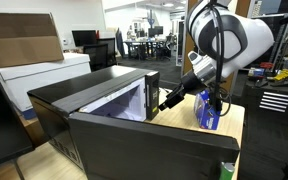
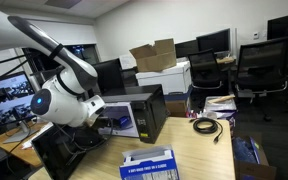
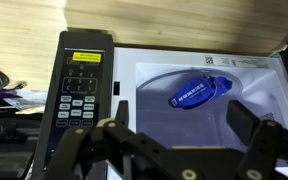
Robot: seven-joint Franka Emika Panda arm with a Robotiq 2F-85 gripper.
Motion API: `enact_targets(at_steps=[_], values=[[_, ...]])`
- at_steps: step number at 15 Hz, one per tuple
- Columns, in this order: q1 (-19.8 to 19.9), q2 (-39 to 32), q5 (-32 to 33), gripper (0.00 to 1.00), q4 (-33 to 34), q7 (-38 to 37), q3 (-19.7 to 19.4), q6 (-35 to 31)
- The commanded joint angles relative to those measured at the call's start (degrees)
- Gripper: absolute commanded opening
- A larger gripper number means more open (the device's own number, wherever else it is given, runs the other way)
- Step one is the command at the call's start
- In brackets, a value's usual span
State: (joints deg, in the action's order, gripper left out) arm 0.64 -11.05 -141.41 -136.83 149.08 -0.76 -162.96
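A black microwave (image 1: 84, 92) stands on a wooden table with its door (image 1: 144, 145) swung open; it shows in both exterior views (image 2: 149, 112). In the wrist view a blue packet with white lettering (image 3: 198, 92) lies on the glass turntable inside the lit cavity, right of the control panel (image 3: 79, 85). My gripper (image 3: 179, 140) is open and empty, just outside the cavity opening, with the packet between and beyond its fingers. In an exterior view the gripper (image 1: 170, 97) sits at the microwave's front by the control panel.
A blue container (image 1: 209, 112) stands on the table next to the arm. A blue and white box (image 2: 149, 165) and a coiled black cable (image 2: 206, 125) lie on the table. Cardboard boxes (image 2: 152, 55), monitors and office chairs stand behind.
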Motion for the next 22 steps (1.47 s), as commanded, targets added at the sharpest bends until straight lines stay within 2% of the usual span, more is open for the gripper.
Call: enact_targets(at_steps=[1,10,11,12,14,22], values=[[-3.82,-0.02,-4.4,1.0,-1.68,0.0,-3.76,3.66],[-14.24,-5.2,-7.63,1.0,-2.02,-0.01,-13.68,16.13],[-14.59,-5.47,-7.04,1.0,-2.15,-0.01,-13.65,15.74],[-12.79,-5.27,-6.4,1.0,-1.38,0.0,-12.2,14.67],[-13.85,-5.91,-6.4,1.0,-1.38,0.0,-12.62,14.67],[-13.9,-5.93,-6.4,1.0,-1.38,0.0,-12.85,14.68]])
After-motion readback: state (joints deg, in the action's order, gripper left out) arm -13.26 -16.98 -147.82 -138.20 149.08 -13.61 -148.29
